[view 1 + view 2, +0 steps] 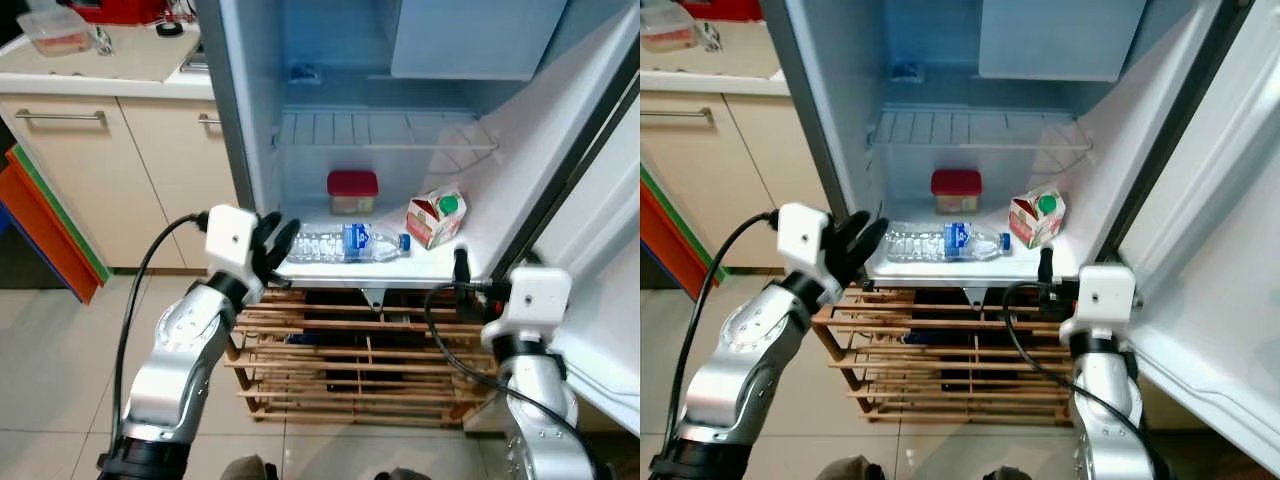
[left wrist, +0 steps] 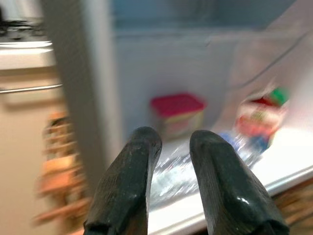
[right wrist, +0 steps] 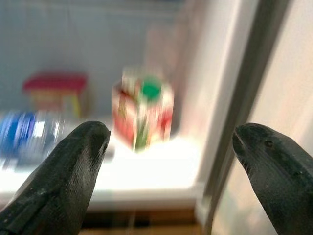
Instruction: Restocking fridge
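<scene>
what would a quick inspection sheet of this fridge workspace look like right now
surface: white bottom fridge shelf, wire shelf above it bare
job's things: water bottle lying on its side; red-lidded tub behind it; small carton with green cap, upright
clutter: wooden rack on the floor below the fridge
grippers: left gripper by the bottle's base, fingers slightly apart, holding nothing; right gripper wide open at the shelf's front edge
cables: black cables loop along both arms
surroundings: fridge door open on the right; cream cabinets and counter on the left
</scene>
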Controlling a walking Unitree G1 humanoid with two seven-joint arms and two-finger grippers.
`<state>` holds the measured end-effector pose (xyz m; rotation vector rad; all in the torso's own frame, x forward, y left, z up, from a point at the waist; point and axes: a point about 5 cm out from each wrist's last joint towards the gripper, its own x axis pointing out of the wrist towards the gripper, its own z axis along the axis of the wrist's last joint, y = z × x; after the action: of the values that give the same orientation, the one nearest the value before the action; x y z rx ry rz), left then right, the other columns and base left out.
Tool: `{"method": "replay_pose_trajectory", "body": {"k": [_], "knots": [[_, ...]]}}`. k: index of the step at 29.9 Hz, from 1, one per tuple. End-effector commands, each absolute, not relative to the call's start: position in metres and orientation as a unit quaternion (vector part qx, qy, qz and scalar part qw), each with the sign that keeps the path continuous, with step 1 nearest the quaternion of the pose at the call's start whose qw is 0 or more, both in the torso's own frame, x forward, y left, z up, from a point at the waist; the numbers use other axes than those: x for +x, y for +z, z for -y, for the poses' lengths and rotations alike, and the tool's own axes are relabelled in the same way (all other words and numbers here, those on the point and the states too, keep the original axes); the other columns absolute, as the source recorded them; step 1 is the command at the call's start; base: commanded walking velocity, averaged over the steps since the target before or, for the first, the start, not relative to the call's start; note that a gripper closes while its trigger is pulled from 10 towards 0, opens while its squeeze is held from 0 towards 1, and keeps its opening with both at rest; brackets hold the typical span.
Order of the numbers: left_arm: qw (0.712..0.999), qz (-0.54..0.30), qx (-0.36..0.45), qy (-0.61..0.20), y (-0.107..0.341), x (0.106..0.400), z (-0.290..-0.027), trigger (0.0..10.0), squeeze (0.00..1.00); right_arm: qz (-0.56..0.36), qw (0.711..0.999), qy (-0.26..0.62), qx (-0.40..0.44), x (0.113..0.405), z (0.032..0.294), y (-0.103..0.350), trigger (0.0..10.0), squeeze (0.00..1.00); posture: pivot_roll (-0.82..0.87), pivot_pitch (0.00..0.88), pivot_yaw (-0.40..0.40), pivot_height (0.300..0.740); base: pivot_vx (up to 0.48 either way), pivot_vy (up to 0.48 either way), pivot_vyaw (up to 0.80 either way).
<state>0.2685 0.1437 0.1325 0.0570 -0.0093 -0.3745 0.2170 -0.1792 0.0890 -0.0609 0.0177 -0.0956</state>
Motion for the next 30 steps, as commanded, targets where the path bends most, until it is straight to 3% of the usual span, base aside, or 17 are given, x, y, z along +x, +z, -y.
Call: {"method": "replay_pose_trajectory", "body": {"k": [1, 8, 11, 13, 19, 21, 30], "knots": [[0.985, 0.005, 0.055, -0.162, 0.128, 0.267, -0.151, 10.0, 0.0, -0.014, 0.998, -0.054, -0.031, 0.214, 0.186, 0.087, 10.0, 0.0, 0.09, 0.0, 0.003, 0.73, 0.0, 0.0, 0.0], [0.993, -0.01, 0.06, -0.105, 0.11, 0.258, -0.162, 10.0, 0.0, 0.0, 0.998, -0.051, -0.042, 0.211, 0.188, 0.088, 10.0, 0.0, 0.09, 0.0, -0.009, 0.73, 0.0, 0.0, 0.0], [0.998, 0.029, 0.049, 0.006, 0.118, 0.263, -0.182, 10.0, 0.0, 0.013, 0.996, -0.07, -0.046, 0.213, 0.192, 0.088, 10.0, 0.0, 0.09, 0.0, -0.007, 0.73, 0.0, 0.0, 0.0], [0.997, 0.035, 0.06, 0.019, 0.118, 0.263, -0.186, 10.0, 0.0, 0.014, 0.996, -0.075, -0.043, 0.213, 0.193, 0.087, 10.0, 0.0, 0.09, 0.0, -0.007, 0.73, 0.0, 0.0, 0.0], [0.997, 0.018, 0.078, -0.008, 0.105, 0.257, -0.184, 10.0, 0.0, 0.015, 0.995, -0.084, -0.045, 0.216, 0.196, 0.083, 10.0, 0.0, 0.08, 0.0, -0.004, 0.73, 0.0, 0.0, 0.0], [0.997, 0.017, 0.066, -0.034, 0.108, 0.264, -0.169, 10.0, 0.0, 0.022, 0.995, -0.082, -0.045, 0.221, 0.196, 0.083, 10.0, 0.0, 0.08, 0.0, -0.005, 0.73, 0.0, 0.0, 0.0], [0.996, 0.024, 0.048, -0.072, 0.117, 0.276, -0.152, 10.0, 0.0, 0.032, 0.996, -0.075, -0.048, 0.231, 0.192, 0.085, 10.0, 0.0, 0.09, 0.0, -0.002, 0.73, 0.0, 0.0, 0.0]]}}
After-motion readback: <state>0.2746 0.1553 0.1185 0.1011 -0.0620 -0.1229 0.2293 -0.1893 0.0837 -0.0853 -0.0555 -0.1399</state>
